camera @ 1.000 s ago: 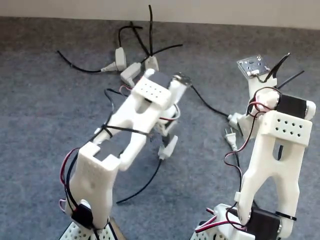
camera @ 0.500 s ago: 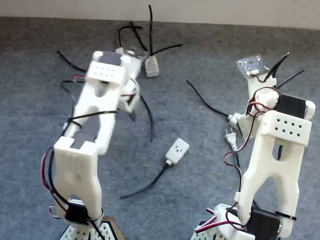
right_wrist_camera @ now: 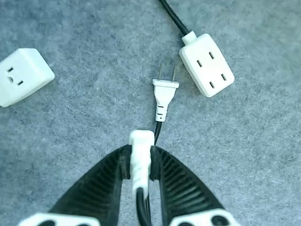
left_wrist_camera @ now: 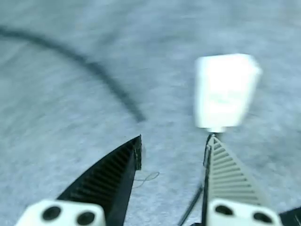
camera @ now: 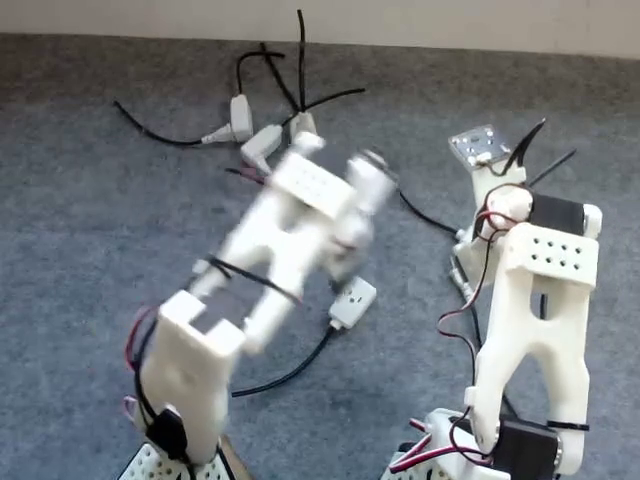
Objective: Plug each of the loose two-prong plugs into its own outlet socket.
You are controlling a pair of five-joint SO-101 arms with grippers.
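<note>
Bare carpet between cube outlet and flat outlet, loose plug ahead of right claw

The carpet was speckled grey-blue. The socket near centre and the plugs at twelve o'clock were white, their cords black. Both arms were white; right gripper fingers black, ribbed.

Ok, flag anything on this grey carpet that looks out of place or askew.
Nothing looks damaged or spilled. The white two-prong plug lies loose beside the white two-socket outlet block, not plugged in. The right gripper is shut on a white cord end.
</note>
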